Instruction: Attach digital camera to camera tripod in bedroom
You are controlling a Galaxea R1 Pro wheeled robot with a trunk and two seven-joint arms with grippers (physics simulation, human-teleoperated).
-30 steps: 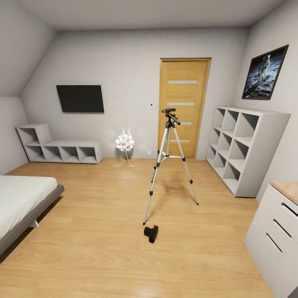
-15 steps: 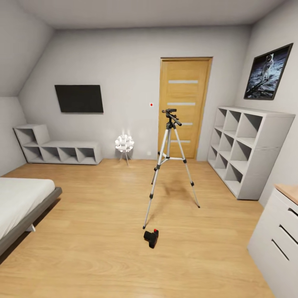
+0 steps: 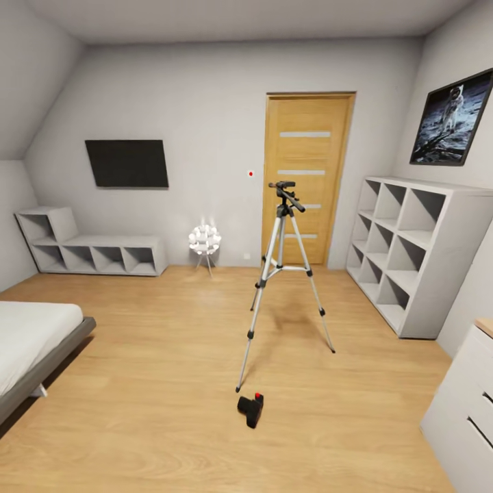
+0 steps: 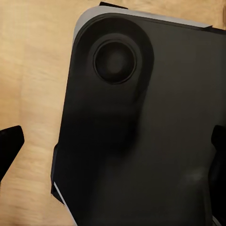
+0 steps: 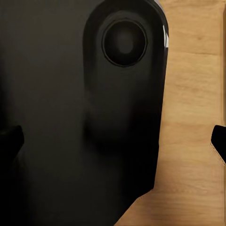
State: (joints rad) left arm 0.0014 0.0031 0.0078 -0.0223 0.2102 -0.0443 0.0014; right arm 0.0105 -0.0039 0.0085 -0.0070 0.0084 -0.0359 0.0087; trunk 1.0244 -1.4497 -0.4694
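The camera tripod (image 3: 281,274) stands on the wood floor in the middle of the bedroom, silver legs spread, its black head (image 3: 283,186) and pan handle in front of the wooden door (image 3: 306,178). The digital camera (image 3: 250,409) lies on the floor just in front of the tripod's nearest leg, its red button on top. In the left wrist view my left gripper (image 4: 113,155) is open over my own black base (image 4: 150,122), fingertips (image 4: 9,146) far apart. My right gripper (image 5: 115,143) is open too, above the same black base (image 5: 70,117) and bare floor.
A white cube shelf (image 3: 418,253) stands along the right wall under an astronaut poster (image 3: 452,118). A white drawer unit (image 3: 465,404) is at near right, a bed (image 3: 31,349) at near left. A low shelf (image 3: 89,246), a wall TV (image 3: 127,163) and a globe lamp (image 3: 205,239) line the back wall.
The whole head view has shifted: the room looks closer and the drawer unit and bed slide toward the edges. Tripod and camera stay in place on the floor.
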